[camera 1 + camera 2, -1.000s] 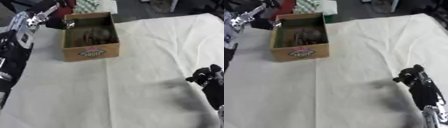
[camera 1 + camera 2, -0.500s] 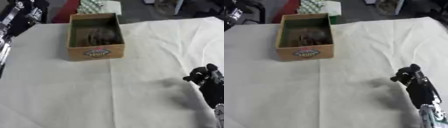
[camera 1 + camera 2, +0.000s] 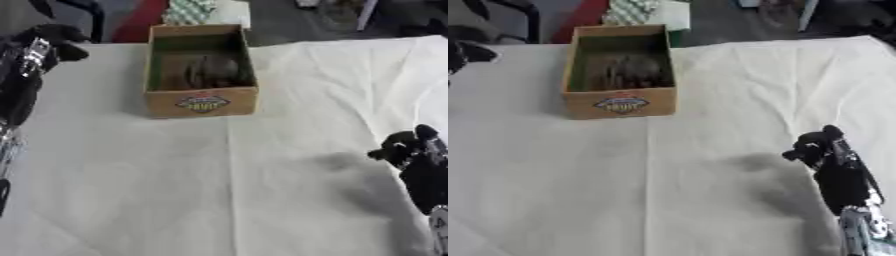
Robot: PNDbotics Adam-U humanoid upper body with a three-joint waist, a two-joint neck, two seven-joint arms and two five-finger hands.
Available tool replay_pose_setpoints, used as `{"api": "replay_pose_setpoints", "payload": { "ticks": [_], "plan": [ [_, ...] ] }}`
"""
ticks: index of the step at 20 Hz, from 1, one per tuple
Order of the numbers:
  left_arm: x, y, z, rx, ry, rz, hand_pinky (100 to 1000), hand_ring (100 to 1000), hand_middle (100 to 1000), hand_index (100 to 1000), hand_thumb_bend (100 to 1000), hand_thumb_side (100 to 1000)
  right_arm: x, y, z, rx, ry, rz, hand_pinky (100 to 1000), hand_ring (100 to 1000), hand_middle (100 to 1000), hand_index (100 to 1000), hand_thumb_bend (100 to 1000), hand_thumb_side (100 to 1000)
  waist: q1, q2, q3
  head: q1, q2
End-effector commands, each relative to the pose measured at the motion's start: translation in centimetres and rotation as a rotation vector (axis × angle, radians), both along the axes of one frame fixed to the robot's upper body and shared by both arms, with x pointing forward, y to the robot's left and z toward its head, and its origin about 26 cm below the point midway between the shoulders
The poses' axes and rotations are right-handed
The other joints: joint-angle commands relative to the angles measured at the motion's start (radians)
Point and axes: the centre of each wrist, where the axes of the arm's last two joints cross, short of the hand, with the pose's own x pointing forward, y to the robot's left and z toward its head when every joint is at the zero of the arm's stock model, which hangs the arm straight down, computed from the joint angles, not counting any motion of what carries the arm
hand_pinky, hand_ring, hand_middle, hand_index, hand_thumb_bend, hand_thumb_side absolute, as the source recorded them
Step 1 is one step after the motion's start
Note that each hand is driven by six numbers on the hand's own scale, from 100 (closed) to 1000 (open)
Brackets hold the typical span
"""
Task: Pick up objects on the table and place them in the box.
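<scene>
The cardboard box [image 3: 201, 72] sits at the far middle of the cloth-covered surface [image 3: 227, 190], its printed label facing me and a dark heap of objects [image 3: 208, 71] already lying inside. I see nothing loose on the cloth around it, so I judge the picking to be done or close to it, unless something lies outside both eye views.

My left hand [image 3: 51, 42] hangs over the surface's left edge, just beside the box's left wall but apart from it. Its dark fingers look stretched out and open, and I can make out nothing held in them. My right hand [image 3: 814, 146] hovers near the right edge, well apart from the box, fingers bunched and likewise empty as far as I can see.

To do this step well, I would tilt the head to sweep the edges of the cloth for any remaining thing before committing either arm, keep the left wrist clear of the box wall so the box is not nudged, and open a hand only once it is above a target.
</scene>
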Motion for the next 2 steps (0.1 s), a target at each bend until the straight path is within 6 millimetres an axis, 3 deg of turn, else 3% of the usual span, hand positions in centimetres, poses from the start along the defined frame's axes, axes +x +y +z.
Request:
{"api": "replay_pose_setpoints", "payload": {
  "ticks": [1, 2],
  "plan": [
    [-0.80, -0.20, 0.02, -0.031, 0.003, 0.009, 775, 638, 665, 755, 100, 877, 0.05, -0.71, 0.87, -0.018, -0.024, -0.014, 610, 471, 490, 589, 100, 782, 0.000, -0.020, 0.005, 0.006, 0.019],
    [-0.94, -0.23, -0.49, -0.041, 0.023, 0.015, 775, 637, 664, 754, 100, 882, 0.05, -0.71, 0.88, -0.019, -0.024, -0.014, 610, 471, 491, 589, 100, 782, 0.000, -0.021, 0.007, 0.010, 0.024]
  ]
}}
